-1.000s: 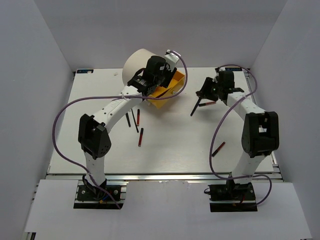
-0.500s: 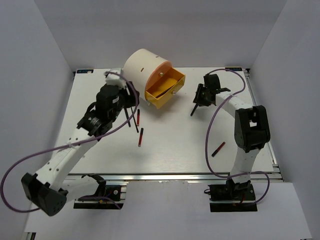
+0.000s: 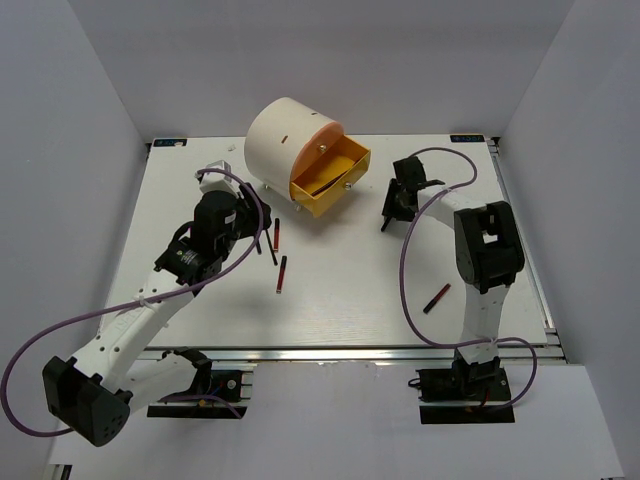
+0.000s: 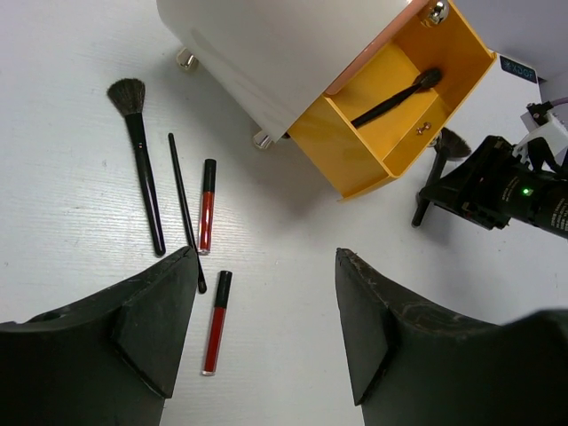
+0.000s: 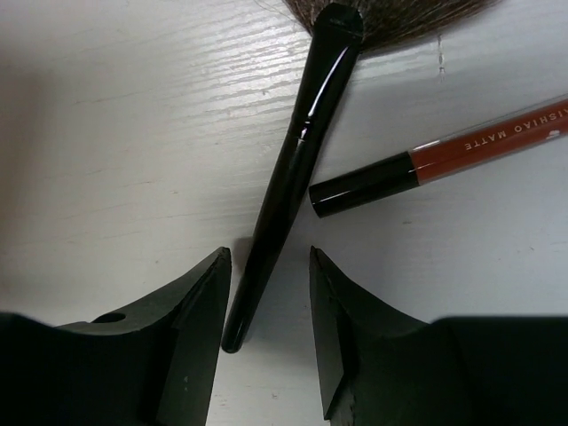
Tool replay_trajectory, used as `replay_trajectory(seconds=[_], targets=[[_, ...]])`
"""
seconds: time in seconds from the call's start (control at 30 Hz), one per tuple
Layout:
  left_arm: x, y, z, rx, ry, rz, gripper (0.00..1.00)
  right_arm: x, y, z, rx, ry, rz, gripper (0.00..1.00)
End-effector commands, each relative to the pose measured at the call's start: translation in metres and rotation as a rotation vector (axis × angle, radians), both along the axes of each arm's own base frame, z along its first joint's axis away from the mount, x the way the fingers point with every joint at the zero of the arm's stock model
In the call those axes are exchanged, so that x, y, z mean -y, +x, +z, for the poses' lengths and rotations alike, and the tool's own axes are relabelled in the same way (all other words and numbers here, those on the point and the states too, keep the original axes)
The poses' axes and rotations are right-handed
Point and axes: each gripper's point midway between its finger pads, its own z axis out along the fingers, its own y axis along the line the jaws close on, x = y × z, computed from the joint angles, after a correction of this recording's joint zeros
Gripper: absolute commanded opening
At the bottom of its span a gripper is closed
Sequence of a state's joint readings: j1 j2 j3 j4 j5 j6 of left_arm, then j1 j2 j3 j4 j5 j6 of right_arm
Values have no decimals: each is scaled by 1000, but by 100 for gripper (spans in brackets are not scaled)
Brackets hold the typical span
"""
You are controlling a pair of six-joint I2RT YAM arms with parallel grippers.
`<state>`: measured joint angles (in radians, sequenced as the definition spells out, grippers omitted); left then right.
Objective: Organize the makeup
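My right gripper (image 5: pixel 266 266) (image 3: pixel 398 203) is open, low over the table, its jaws either side of a black brush's handle (image 5: pixel 288 169) whose end lies between them. A dark-red stick (image 5: pixel 444 160) lies just beside it. My left gripper (image 4: pixel 266 266) (image 3: pixel 243 222) is open and empty above the table. Near it lie a big brush (image 4: pixel 142 169), a thin brush (image 4: pixel 184 209) and two red sticks (image 4: pixel 207 206) (image 4: pixel 216 321). Another brush (image 4: pixel 395 98) lies in the open yellow drawer (image 4: pixel 444 80). One stick (image 3: pixel 436 298) lies alone at the right front. No sponges show.
The cream cylindrical box (image 3: pixel 285 135) stands at the back middle, its drawer (image 3: pixel 345 160) pulled out toward the right arm. White walls enclose the table on three sides.
My left arm has drawn back from the drawer to the left, over the loose brushes and sticks. My right gripper has shifted left and dropped over the brush handle.
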<state>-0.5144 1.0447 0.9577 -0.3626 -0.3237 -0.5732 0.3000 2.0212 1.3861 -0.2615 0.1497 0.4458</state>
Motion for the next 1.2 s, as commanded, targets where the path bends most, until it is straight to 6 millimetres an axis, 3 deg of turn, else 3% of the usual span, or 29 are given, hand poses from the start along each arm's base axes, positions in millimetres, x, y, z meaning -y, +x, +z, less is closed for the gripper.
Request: replay_trajectory(seconds=[0.0,0.3,0.7,0.8,0.97,1.1,1.13,1.17], targets=[[-6,-2,15,33,-30,31,73,-4,20,13,60,-3,-31,46],[-5,1,11,20,-29,35,73,-23,12,-2,42,-26,-11,35],[-8,-3,0,3,-29,45,73,-35,6,-4,26,19,24,1],[-8,-4,-5,-7,-28,47,73,-47,9,22,63,116,71,0],[-10,-5,-26,-46,-61,59,74,-50,13,87,219,216,123,0],[-12,-3,-44,-81,-103,62,74,-41,4,118,280,261,146,0],[-15,-2,-49,-94,-115,70,74,-36,1,134,309,275,147,0],[-16,-1,-52,-105,-116,72,74,-33,-8,131,300,288,156,0]])
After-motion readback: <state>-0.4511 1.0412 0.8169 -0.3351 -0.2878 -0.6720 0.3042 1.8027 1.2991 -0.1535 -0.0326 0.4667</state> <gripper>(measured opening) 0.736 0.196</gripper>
